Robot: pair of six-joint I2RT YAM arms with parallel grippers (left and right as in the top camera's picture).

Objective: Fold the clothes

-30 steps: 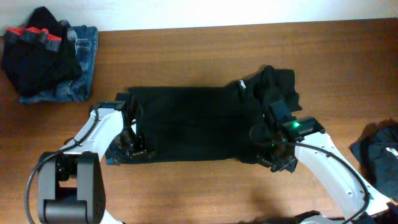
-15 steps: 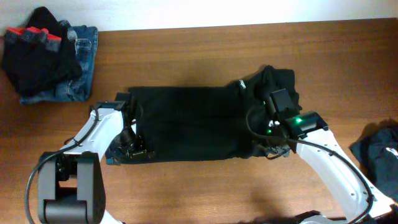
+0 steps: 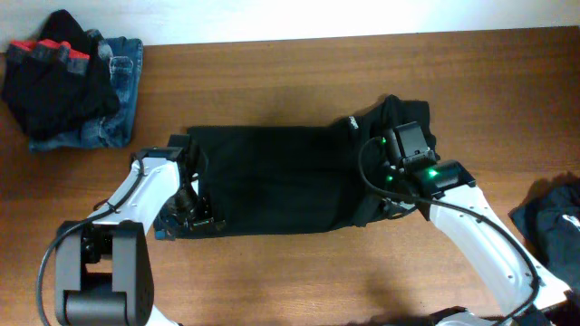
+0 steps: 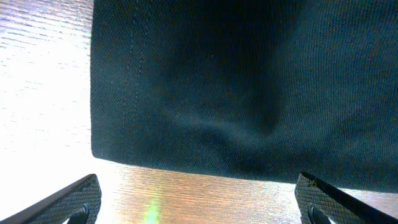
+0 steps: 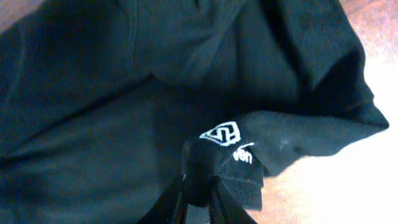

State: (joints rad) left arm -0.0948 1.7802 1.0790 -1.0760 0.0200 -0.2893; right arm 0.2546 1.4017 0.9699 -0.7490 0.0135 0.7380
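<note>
Top (image 3: pixel 272 177) lies flat mid-table (image 3: pixel 272 72), long axis left-right, body smooth, bunched and rumpled at its right end near the white neck label (image 3: pixel 352 124). Left gripper (image 3: pixel 192 215) sits at the top's lower-left corner. In the left wrist view its fingers (image 4: pixel 78 200) are spread wide at the frame's bottom corners, with nothing between them. The hem and a stitched side edge of the top (image 4: pixel 236 87) lie just ahead of them on bare wood. Right gripper (image 3: pixel 385 197) is over the top's right end, just below the bunched part. In the right wrist view the gripper (image 5: pixel 199 196) is nearly closed and pinching a small fold of the black fabric (image 5: pixel 93 93). The fold carries a white printed logo (image 5: pixel 221 134) just above the fingertips and stands slightly up from the cloth around it. Pile (image 3: pixel 68 81) of clothes at the table's far-left corner has black pieces with red trim on top of jeans, well apart from the top. Another dark garment (image 3: pixel 553 226) is at the right edge, partly out of frame.
</note>
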